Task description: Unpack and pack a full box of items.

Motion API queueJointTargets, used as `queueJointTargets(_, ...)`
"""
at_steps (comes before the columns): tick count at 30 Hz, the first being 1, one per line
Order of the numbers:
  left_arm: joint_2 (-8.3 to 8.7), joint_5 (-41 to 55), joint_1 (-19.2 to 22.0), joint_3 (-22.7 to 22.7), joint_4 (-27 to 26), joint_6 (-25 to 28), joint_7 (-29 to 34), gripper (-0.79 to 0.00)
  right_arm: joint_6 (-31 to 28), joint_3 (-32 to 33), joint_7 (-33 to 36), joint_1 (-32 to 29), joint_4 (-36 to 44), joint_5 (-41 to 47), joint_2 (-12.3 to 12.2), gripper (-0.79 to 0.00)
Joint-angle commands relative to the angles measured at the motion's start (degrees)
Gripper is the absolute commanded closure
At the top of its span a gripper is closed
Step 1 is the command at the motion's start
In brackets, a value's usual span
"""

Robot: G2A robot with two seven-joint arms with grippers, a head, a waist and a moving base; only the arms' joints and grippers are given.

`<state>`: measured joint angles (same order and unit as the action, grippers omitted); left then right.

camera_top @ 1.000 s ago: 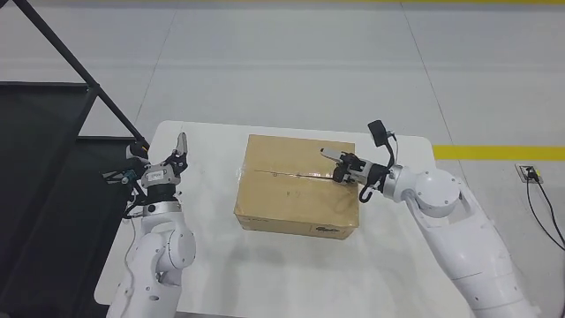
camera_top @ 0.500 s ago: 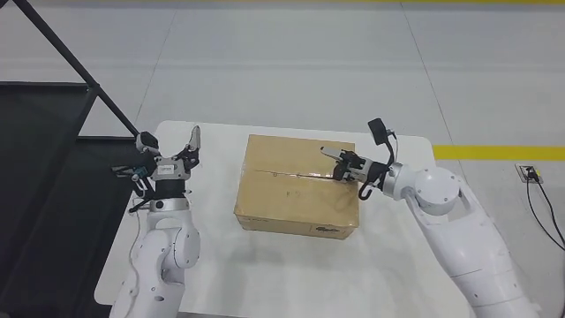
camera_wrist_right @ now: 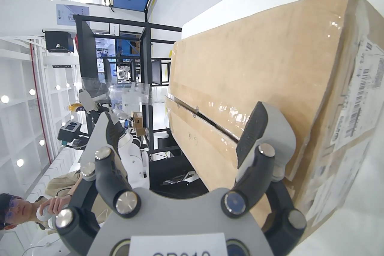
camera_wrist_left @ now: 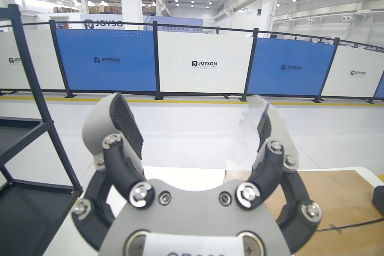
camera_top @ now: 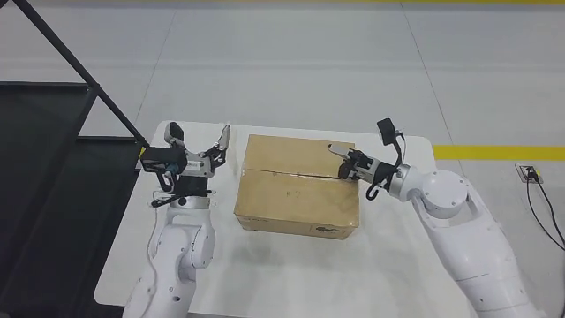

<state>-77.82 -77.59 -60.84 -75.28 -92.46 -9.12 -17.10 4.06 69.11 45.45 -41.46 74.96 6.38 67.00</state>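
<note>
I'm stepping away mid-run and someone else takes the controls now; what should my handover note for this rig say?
Left gripper: open, beside the cardboard box at its own end, apart from it.
Right gripper: open, over the box's other end, one finger by the top seam.
Box: on the white table, flaps down, shiny tape along the seam; whether the tape is cut through is unclear.
Done: nothing unpacked yet.
Left: open the flaps, take the items out, pack them back in.
</note>
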Motion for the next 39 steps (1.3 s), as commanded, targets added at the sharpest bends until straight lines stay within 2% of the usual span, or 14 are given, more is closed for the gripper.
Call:
queueJointTargets(1,-0.01,-1.6,0.2,0.5,0.2,0.7,0.1,-0.785,-0.1,0.7,-0.1,-0.5,0.5,0.1,-0.2,-0.785)
queueJointTargets(16,-0.86,-11.6,1.9,7.8,2.6,2.7,2.1,-0.785,-0.8,4.5,-0.5,-4.3,3.1,0.9,-1.2,-0.785)
queueJointTargets(39,-2.49,-17.8,5.0,14.2,6.4,4.4,5.2,-0.785,-2.9,8.6,-0.9,-8.4,3.8,3.0,-2.3,-0.785)
